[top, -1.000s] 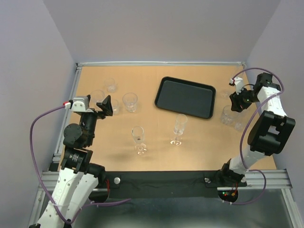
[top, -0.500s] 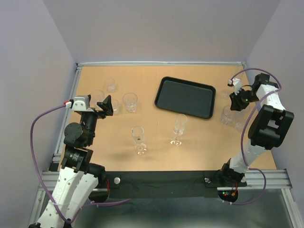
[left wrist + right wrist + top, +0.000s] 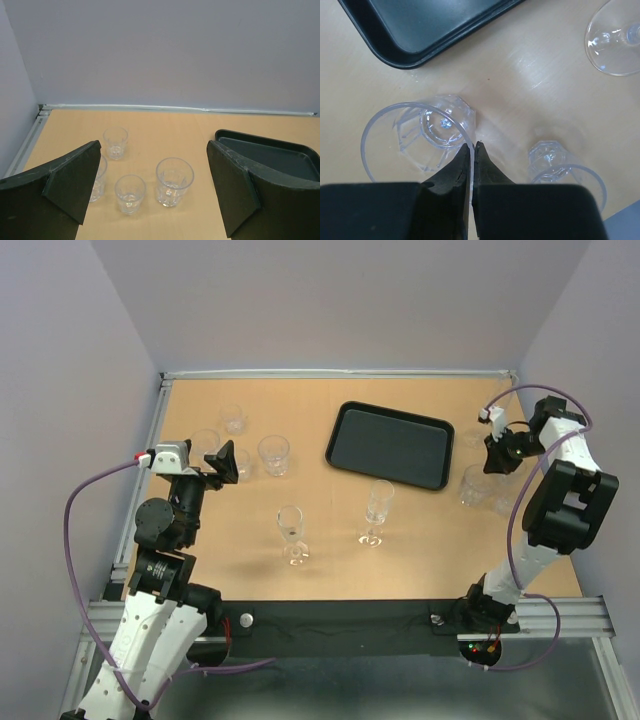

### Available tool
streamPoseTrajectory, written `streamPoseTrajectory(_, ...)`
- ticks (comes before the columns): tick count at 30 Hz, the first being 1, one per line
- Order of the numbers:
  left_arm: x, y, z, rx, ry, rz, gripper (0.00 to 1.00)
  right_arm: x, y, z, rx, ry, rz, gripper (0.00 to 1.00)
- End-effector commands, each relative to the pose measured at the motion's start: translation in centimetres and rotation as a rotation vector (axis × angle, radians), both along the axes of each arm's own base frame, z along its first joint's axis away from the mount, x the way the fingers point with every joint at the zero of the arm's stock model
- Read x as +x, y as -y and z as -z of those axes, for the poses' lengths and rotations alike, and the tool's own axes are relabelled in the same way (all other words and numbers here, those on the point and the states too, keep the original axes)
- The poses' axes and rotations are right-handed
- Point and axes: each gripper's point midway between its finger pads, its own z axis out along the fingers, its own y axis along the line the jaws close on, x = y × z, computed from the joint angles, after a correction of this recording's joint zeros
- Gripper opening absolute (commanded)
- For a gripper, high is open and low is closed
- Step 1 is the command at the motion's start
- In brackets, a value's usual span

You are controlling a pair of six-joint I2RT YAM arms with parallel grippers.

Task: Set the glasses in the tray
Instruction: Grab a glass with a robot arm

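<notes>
Glasses (image 3: 273, 454) on tan table (image 3: 330, 530), lilac walls (image 3: 330, 300)

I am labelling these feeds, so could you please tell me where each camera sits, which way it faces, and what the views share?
Top external: above and behind, looking down on the table; both arms show.
Left wrist: on the left gripper, facing the far wall over four tumblers; its open fingers show.
Right wrist: on the right gripper, looking down; its fingers pinch the rim of a tumbler.
Shared: the tray appears in all three.
</notes>
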Motion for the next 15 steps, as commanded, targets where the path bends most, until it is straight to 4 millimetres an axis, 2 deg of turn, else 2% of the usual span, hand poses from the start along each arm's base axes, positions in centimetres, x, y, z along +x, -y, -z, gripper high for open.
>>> streamPoseTrajectory(1,-0.1,0.2,-1.3,0.001,0.056,0.010,0.99,0.3,-1.1,-4.8,0.034,0.096,0.002,0.01)
streamPoseTrajectory(10,-0.2,0.2,-1.4,0.001,0.056,0.010,0.99,0.0,-3.7,-8.5,0.096,0.168,0.008,0.00)
streamPoseTrajectory(15,-0.1,0.2,-1.3,-0.001,0.054,0.011,0.99,0.4,-7.3,-10.0,0.134,0.179,-0.041,0.00)
